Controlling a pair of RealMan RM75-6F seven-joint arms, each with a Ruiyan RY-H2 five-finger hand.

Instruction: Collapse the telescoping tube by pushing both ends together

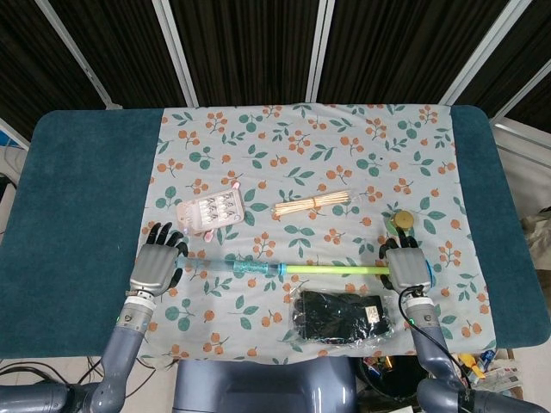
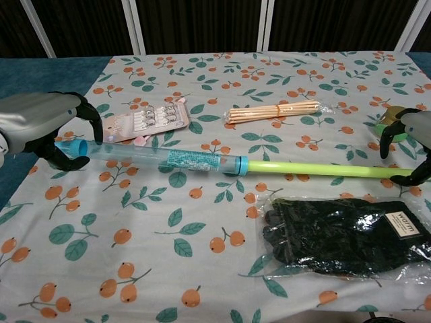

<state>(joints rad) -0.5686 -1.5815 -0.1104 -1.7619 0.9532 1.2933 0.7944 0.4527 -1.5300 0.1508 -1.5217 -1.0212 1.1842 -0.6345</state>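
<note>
The telescoping tube [image 1: 250, 269] lies left to right across the floral cloth, drawn out long. Its left part is a clear sleeve with a blue collar [image 2: 239, 163]; a thin green rod [image 2: 310, 169] runs on to the right. My left hand [image 1: 155, 268] wraps its curled fingers around the tube's blue left end [image 2: 67, 147]. My right hand [image 1: 407, 267] closes over the rod's right end, its fingers [image 2: 397, 128] arched over the rod, and hides the end cap.
A bagged pair of black gloves [image 2: 343, 232] lies just in front of the rod. Behind the tube are a bundle of wooden sticks [image 2: 273, 112], a pink blister pack [image 2: 148, 121] and a small yellow-green jar [image 1: 400, 222] close to my right hand.
</note>
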